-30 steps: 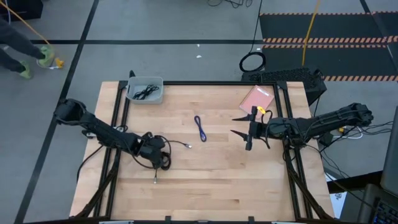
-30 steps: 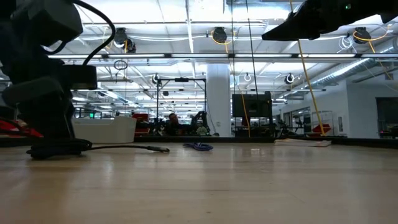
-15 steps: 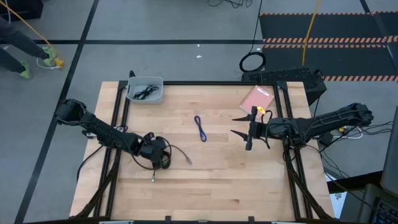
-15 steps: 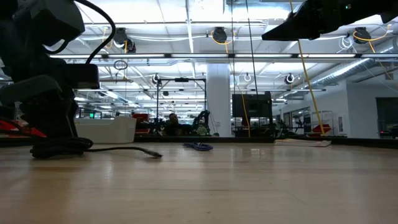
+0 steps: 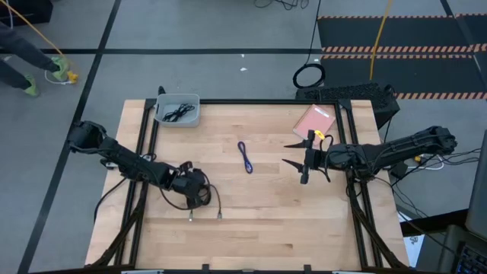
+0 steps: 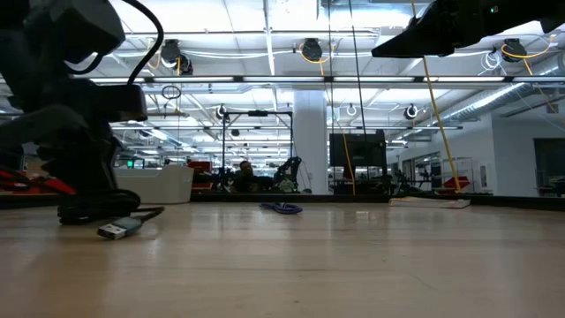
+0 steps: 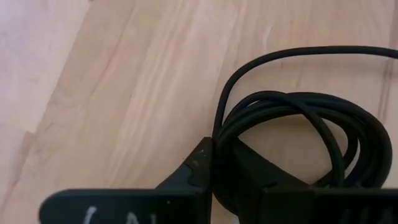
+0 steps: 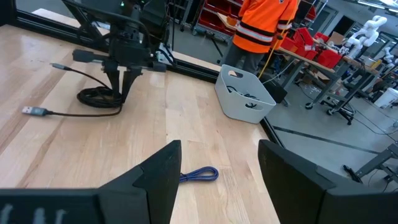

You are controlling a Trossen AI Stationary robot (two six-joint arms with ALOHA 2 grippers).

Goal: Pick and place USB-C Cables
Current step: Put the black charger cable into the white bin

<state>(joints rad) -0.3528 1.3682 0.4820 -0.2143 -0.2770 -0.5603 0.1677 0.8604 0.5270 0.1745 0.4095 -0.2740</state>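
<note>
A black coiled USB-C cable point(image 5: 199, 199) lies on the wooden table at the near left, and my left gripper point(image 5: 196, 192) is shut on it. Its two plug ends point(image 5: 219, 217) trail toward the near edge; one plug point(image 6: 115, 230) rests on the wood. A blue-purple cable point(image 5: 246, 157) lies bundled at the table's middle. Another black cable point(image 5: 176, 113) sits inside the grey bin point(image 5: 190, 119) at the far left. My right gripper point(image 5: 293, 161) hovers open above the table's right half, holding nothing. My left gripper pinches several strands at one side of the coil's loop point(image 7: 219, 155) between its two fingers point(image 7: 194, 169). The fingers come from above, pointing down, across the strands. The coil point(image 6: 97, 212) rests on the table, with the rest of the loop point(image 7: 298, 118) spread out beyond the fingers.
A reddish-brown flat pad point(image 5: 313, 119) lies at the far right. Black frame rails point(image 5: 228, 101) border the table's far edge and sides. A person in an orange jacket point(image 8: 261, 25) stands beyond the bin. Bare wood stretches along the near edge.
My left gripper has shut on the black coil and shifted slightly toward the table's right. The cable's loose end, which pointed toward the table's right, has swung round toward the near edge while the coil stayed on the wood.
</note>
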